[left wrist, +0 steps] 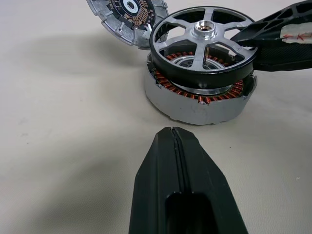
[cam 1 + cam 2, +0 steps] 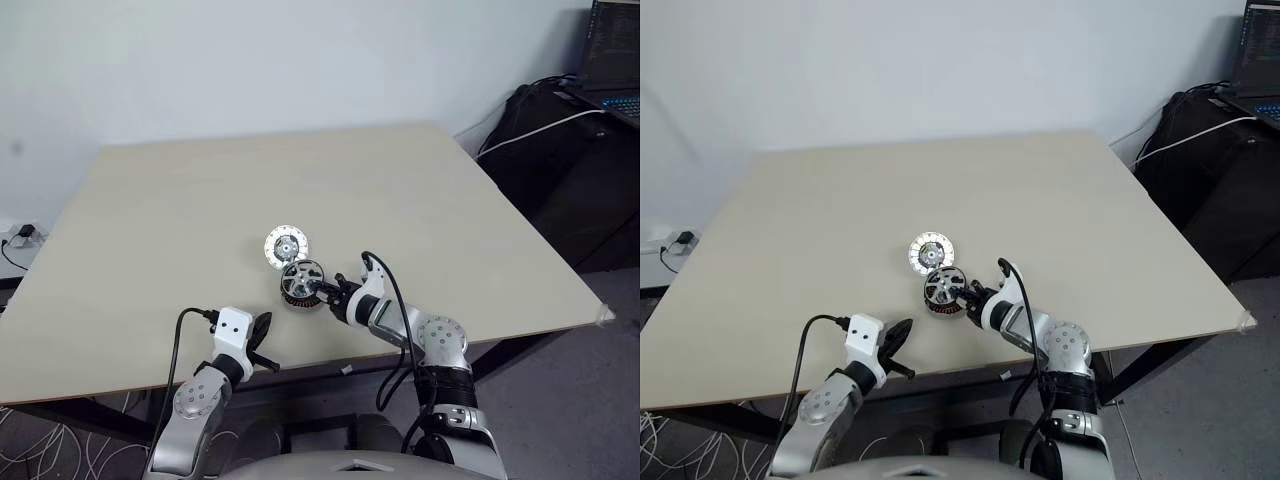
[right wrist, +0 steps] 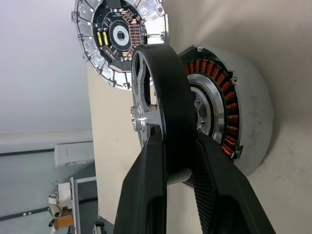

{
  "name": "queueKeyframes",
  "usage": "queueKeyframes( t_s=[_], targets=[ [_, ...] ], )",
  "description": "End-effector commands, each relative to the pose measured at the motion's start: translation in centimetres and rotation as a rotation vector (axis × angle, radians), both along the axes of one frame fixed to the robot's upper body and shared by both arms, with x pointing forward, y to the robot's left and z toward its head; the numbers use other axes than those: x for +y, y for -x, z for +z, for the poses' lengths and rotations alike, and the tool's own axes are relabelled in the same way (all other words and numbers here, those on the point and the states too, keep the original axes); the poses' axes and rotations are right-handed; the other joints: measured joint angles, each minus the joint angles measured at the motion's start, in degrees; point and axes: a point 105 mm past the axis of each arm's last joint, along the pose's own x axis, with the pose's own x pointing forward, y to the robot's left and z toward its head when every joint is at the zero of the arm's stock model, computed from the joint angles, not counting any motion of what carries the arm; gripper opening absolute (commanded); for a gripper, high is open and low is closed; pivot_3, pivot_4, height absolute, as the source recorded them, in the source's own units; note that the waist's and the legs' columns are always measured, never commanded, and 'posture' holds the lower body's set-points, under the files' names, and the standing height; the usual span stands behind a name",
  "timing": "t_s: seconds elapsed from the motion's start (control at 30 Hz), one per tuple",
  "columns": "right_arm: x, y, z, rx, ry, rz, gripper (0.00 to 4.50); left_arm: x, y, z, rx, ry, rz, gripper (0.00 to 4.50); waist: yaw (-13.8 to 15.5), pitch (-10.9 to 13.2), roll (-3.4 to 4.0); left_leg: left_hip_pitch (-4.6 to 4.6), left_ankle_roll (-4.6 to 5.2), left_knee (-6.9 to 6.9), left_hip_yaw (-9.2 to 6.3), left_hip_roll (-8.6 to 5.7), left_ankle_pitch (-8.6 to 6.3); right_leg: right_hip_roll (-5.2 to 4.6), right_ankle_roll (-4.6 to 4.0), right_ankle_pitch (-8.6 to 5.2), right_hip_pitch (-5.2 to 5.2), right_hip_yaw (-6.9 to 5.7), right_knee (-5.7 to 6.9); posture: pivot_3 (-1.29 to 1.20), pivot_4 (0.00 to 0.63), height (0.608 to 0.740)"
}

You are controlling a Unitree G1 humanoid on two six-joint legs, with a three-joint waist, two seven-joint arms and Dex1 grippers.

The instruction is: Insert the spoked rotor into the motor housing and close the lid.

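Left wrist view: right claw (image 1: 243,46) pinches spoked rotor (image 1: 202,44) over motor housing (image 1: 200,100).

Readable text: none in any view.
Tape strip (image 1: 296,35) on the right pincer's finger: red marks, too blurred to read.
Laptop screen (image 2: 614,45) on the dark furniture beside the worktop: lines of coloured text, too small to read.
Round disc (image 3: 118,35) with a circuit board, lying on the worktop: small components, no legible marking.
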Motion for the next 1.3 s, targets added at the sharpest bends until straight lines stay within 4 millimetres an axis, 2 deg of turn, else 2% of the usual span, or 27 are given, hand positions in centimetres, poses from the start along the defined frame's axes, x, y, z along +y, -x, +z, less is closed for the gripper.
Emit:
queueKeyframes(
  t_s=[0.03,0.07,0.13,0.2,0.47,0.67,0.9,1.0,1.03,1.17,1.23,1.3],
  targets=[
    [4.1,2.0,0.4,0.033,-0.143,0.053,0.41,0.2,-0.6,1.6,-0.063,0.0,-0.001,0.0,0.0,0.0,0.0,0.0,0.0,0.0,0.0,0.0,0.0,0.0,0.0,0.0,0.0,0.0,0.0,0.0,0.0,0.74],
    [4.1,2.0,0.4,0.032,-0.145,0.054,0.41,0.2,-0.6,1.6,-0.062,0.0,0.0,0.0,0.0,0.0,0.0,0.0,0.0,0.0,0.0,0.0,0.0,0.0,0.0,0.0,0.0,0.0,0.0,0.0,0.0,0.74],
    [4.1,2.0,0.4,0.032,-0.146,0.055,1.14,0.2,-0.6,1.6,-0.062,0.0,0.001,0.0,0.0,0.0,0.0,-0.01,0.0,0.0,0.0,0.0,0.0,0.0,0.0,0.0,0.0,0.0,-0.01,0.0,0.0,0.74],
    [4.1,2.0,0.4,0.032,-0.146,0.055,1.63,0.2,-0.6,1.6,-0.062,0.0,0.001,0.0,0.0,0.0,0.0,-0.01,0.0,0.0,0.0,0.0,0.0,0.0,0.0,0.0,0.0,0.0,-0.01,0.0,0.0,0.74],
    [3.8,1.7,0.6,0.01,-0.131,0.04,4.21,0.1,-0.7,1.6,-0.062,0.004,0.002,0.0,-0.02,-0.02,0.0,0.02,-0.07,0.0,-0.01,0.01,-0.04,-0.01,0.01,0.0,0.04,-0.01,-0.02,0.0,0.0,0.74],
    [2.5,1.1,2.3,-0.095,-0.138,0.002,4.21,0.1,-0.7,1.6,-0.06,0.008,0.0,0.0,0.05,0.01,0.01,-0.02,-0.25,0.02,-0.01,0.0,-0.15,-0.03,0.03,0.01,0.03,-0.03,-0.03,0.0,0.0,0.74],
    [0.1,0.9,2.4,-0.134,-0.059,-0.052,4.21,-0.2,-0.8,1.5,-0.06,0.013,-0.008,0.0,0.08,0.01,0.02,-0.07,0.05,-0.02,-0.01,0.0,-0.06,-0.02,0.03,-0.1,-0.04,-0.03,-0.03,0.0,0.0,0.74],
    [-0.6,0.6,3.3,-0.224,0.005,-0.056,4.21,-0.3,-0.8,1.5,-0.061,0.015,-0.011,0.0,0.22,0.03,0.01,-0.08,0.02,-0.03,-0.05,0.0,-0.09,-0.05,0.03,-0.15,-0.02,-0.06,-0.04,0.0,0.0,0.74],
    [-0.8,0.3,3.9,-0.303,0.075,-0.045,4.21,-0.3,-0.8,1.6,-0.062,0.016,-0.011,0.0,0.12,0.04,0.04,-0.11,-0.08,-0.03,-0.04,0.0,-0.15,-0.05,0.04,-0.15,-0.06,-0.04,-0.04,0.0,0.0,0.74],
    [-0.5,0.2,4.9,-0.622,0.39,0.089,3.28,-0.3,-0.9,1.6,-0.064,0.019,-0.012,0.0,-0.02,0.02,-0.01,-0.15,-0.11,0.0,0.02,-0.01,-0.16,-0.03,0.07,-0.14,-0.13,-0.03,-0.02,0.0,0.0,0.74],
    [0.1,0.3,4.1,-0.803,0.622,0.229,2.66,-0.4,-0.9,1.6,-0.066,0.021,-0.014,0.0,-0.01,0.04,-0.06,-0.14,-0.1,0.02,0.02,-0.04,-0.16,-0.03,0.08,-0.13,-0.1,-0.05,-0.04,0.0,0.0,0.74],
    [1.1,0.7,3.1,-0.928,0.732,0.352,1.99,-0.4,-0.9,1.6,-0.067,0.021,-0.016,0.0,0.07,0.05,-0.13,-0.13,-0.09,0.02,0.03,-0.07,-0.14,-0.03,0.08,-0.13,-0.08,-0.06,-0.05,0.0,0.0,0.74]
  ],
)
